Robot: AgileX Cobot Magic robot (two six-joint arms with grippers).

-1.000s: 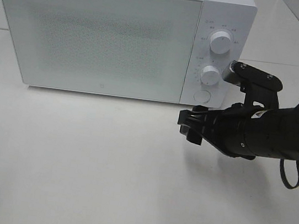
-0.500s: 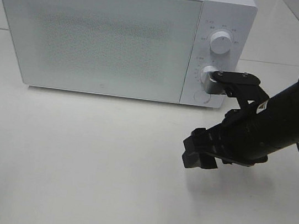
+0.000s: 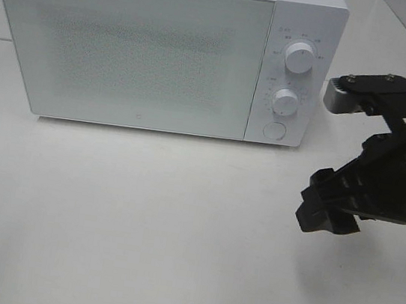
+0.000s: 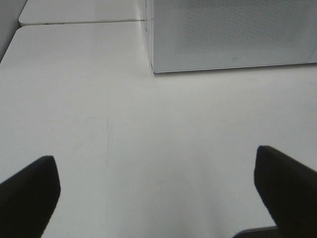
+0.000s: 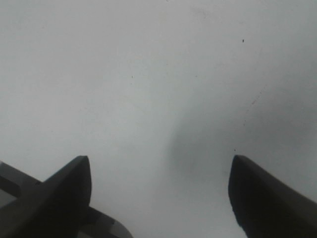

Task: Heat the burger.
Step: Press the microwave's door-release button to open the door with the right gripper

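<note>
Two grippers hang above the white table (image 3: pixel 99 243), each with jaws spread and nothing between them: the left gripper (image 4: pixel 158 186) and the right gripper (image 3: pixel 327 212). Beyond them stands the microwave (image 3: pixel 141 53), door closed. The burger cannot be seen in any view.

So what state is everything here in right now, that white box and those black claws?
White boxy microwave oven: door shut.
Left black gripper: open, holding nothing.
Right black gripper: open, holding nothing.
Upper round white dial: setting too small to read.
Lower round white dial: likewise unreadable.
</note>
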